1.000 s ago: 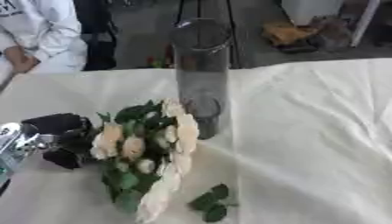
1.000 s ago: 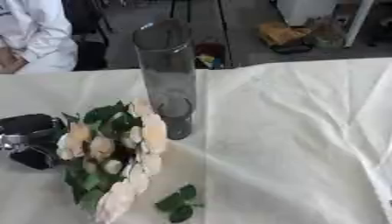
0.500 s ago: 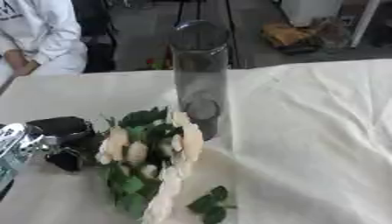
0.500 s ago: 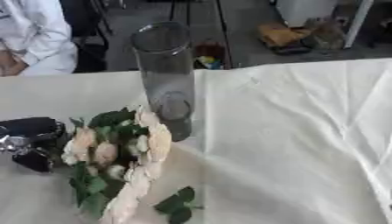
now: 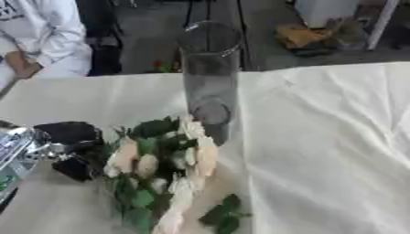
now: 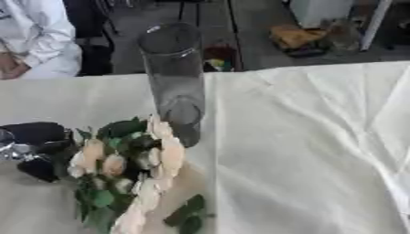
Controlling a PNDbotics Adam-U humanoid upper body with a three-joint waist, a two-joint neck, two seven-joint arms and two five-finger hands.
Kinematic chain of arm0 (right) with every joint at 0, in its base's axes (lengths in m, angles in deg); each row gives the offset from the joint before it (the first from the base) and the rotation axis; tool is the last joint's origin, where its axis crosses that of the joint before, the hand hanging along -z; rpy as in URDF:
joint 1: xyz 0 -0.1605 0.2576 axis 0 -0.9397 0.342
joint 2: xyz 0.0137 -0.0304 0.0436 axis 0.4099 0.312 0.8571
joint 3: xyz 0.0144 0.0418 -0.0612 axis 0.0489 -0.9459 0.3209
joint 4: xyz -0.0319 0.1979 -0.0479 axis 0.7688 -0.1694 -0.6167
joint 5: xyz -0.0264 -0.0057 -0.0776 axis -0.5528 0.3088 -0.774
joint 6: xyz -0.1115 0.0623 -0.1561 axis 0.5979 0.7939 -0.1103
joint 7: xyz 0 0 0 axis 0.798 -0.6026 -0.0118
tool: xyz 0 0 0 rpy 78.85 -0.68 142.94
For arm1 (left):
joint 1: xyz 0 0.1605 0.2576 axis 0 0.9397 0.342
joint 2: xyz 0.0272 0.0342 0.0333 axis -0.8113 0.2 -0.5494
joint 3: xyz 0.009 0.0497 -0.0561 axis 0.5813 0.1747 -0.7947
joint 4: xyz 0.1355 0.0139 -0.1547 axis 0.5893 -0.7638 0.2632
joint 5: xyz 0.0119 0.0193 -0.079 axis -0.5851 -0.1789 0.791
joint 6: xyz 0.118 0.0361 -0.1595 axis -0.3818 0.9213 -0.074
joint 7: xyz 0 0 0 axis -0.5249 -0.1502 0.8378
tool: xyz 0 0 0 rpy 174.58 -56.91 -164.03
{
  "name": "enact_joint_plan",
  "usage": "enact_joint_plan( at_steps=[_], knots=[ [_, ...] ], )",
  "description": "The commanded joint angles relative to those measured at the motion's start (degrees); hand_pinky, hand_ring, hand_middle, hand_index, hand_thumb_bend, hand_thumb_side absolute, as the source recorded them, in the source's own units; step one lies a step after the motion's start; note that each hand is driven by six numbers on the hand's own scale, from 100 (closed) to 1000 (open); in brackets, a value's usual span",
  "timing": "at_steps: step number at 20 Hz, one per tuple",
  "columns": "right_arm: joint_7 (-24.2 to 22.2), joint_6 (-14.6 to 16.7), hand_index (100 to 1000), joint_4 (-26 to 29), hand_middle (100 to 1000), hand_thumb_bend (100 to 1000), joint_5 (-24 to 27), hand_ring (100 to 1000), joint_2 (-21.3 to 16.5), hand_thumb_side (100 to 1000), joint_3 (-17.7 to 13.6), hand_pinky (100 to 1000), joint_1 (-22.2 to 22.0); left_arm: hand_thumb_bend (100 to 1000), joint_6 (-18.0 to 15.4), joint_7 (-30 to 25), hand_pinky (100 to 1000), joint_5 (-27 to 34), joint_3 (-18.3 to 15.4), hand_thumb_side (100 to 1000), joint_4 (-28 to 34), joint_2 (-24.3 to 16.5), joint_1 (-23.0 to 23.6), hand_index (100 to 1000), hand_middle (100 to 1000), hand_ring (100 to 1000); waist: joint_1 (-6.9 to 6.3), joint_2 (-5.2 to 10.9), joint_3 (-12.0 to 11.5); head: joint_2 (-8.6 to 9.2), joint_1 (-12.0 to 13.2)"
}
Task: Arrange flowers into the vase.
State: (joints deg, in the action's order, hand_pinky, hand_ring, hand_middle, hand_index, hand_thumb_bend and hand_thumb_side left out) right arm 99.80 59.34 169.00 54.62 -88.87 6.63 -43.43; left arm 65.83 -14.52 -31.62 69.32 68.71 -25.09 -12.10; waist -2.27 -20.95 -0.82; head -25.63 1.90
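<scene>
While the left hand (image 5: 68, 148) shows at the left edge of the frame, dark against the pale cloth, its fingers sit close against the left flank of the bouquet (image 5: 164, 167), and whether they are curled round the stems or only lying beside them cannot be told from either eye view; the blooms hide the contact. The right hand appears in neither view. The bouquet, a bunch of cream roses with dark green leaves, lies in the lower left of the frame, its heads towards the centre and its stems running left towards the hand, tilted rather than upright and seemingly low over the tablecloth (image 6: 320, 137). A loose sprig of leaves (image 5: 223, 215) lies apart from it near the bottom of the frame. The vase (image 5: 210, 77), a tall clear cylinder, stands upright in the upper middle of the frame, just above the topmost blooms, which overlap its base in the picture; it holds no flowers. Judged from this, the task is at an early stage: the flowers are at the hand but none is in the vase. What is left, as I read it, is to raise the bunch, turn it stems down, bring it over the narrow mouth and lower it in, with the stray sprig perhaps to follow.
</scene>
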Motion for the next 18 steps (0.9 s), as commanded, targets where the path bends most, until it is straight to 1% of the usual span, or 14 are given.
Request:
enact_joint_plan(
  at_steps=[1,2,3,6,7,8,9,10,12,13,14,15,17,18],
  knots=[
    [0.02,-0.14,805,1.02,505,100,0.41,592,-0.48,931,-0.38,709,0.38,329,-0.75,6.28,100,-0.84,0.05,546,1.16,-1.94,-0.64,100,100,100,0.06,0.91,-0.05,0.35,0.05],
    [0.01,-0.12,805,1.02,505,100,0.45,592,-0.5,931,-0.38,709,0.41,348,-0.97,8.45,100,-1.02,0.11,517,0.94,-1.86,-0.55,100,100,100,0.08,0.89,-0.03,0.39,0.01],
    [0.01,-0.1,805,1.02,505,100,0.49,593,-0.51,931,-0.39,709,0.42,414,-1.08,10.2,100,-0.9,0.18,446,0.38,-1.74,-0.44,100,100,100,0.09,0.88,-0.01,0.4,-0.02],
    [-0.01,-0.08,804,1.02,504,100,0.56,593,-0.53,931,-0.39,709,0.42,452,-0.44,12.33,100,0.58,0.29,381,-1.99,-1.3,-0.26,100,100,100,0.11,0.84,0.03,0.34,0.02],
    [-0.03,-0.12,804,1.02,504,100,0.58,593,-0.53,931,-0.39,710,0.39,450,-0.16,12.42,100,1.22,0.32,380,-2.55,-1.2,-0.28,100,100,100,0.12,0.84,0.02,0.32,0.01],
    [-0.03,-0.15,804,1.02,503,100,0.59,593,-0.54,930,-0.41,710,0.35,425,0.08,12.61,100,1.94,0.29,356,-2.88,-1.14,-0.26,100,100,100,0.14,0.83,-0.02,0.32,-0.03],
    [-0.04,-0.17,804,1.02,503,100,0.59,593,-0.55,931,-0.42,710,0.33,418,0.21,12.99,100,2.59,0.27,353,-2.98,-1.16,-0.23,100,100,100,0.15,0.83,-0.05,0.29,-0.06],
    [-0.05,-0.18,803,1.02,503,100,0.59,593,-0.55,930,-0.43,710,0.32,357,0.23,13.56,100,3.04,0.27,312,-2.9,-1.24,-0.22,100,100,100,0.15,0.84,-0.07,0.27,-0.08],
    [-0.03,-0.23,803,1.02,503,100,0.6,593,-0.56,929,-0.44,710,0.3,297,-0.01,15.18,100,3.37,0.33,297,-2.43,-1.59,-0.12,100,100,100,0.16,0.89,-0.1,0.26,-0.13],
    [-0.01,-0.23,803,1.02,503,100,0.61,593,-0.56,929,-0.44,710,0.31,290,-0.17,16.03,100,3.36,0.36,300,-2.18,-1.79,-0.02,100,100,100,0.16,0.91,-0.1,0.28,-0.13],
    [0.01,-0.24,803,1.02,504,100,0.62,593,-0.56,928,-0.45,710,0.31,230,-0.36,16.92,100,3.39,0.35,333,-1.94,-2.01,0.09,100,100,100,0.18,0.95,-0.12,0.28,-0.15],
    [0.03,-0.26,803,1.02,504,100,0.62,593,-0.56,928,-0.46,710,0.31,221,-0.54,17.78,100,3.51,0.31,338,-1.74,-2.22,0.22,100,100,100,0.2,0.98,-0.13,0.27,-0.19],
    [0.06,-0.25,803,1.02,504,100,0.61,593,-0.56,927,-0.48,710,0.28,142,-0.7,19.82,100,3.85,0.08,364,-1.15,-2.62,0.41,100,100,100,0.25,1.06,-0.18,0.3,-0.21],
    [0.06,-0.29,804,1.02,503,100,0.62,594,-0.54,926,-0.49,711,0.23,100,-0.69,21.05,100,4.1,-0.04,429,-0.73,-2.8,0.49,100,100,100,0.28,1.1,-0.21,0.33,-0.2]
  ],
)
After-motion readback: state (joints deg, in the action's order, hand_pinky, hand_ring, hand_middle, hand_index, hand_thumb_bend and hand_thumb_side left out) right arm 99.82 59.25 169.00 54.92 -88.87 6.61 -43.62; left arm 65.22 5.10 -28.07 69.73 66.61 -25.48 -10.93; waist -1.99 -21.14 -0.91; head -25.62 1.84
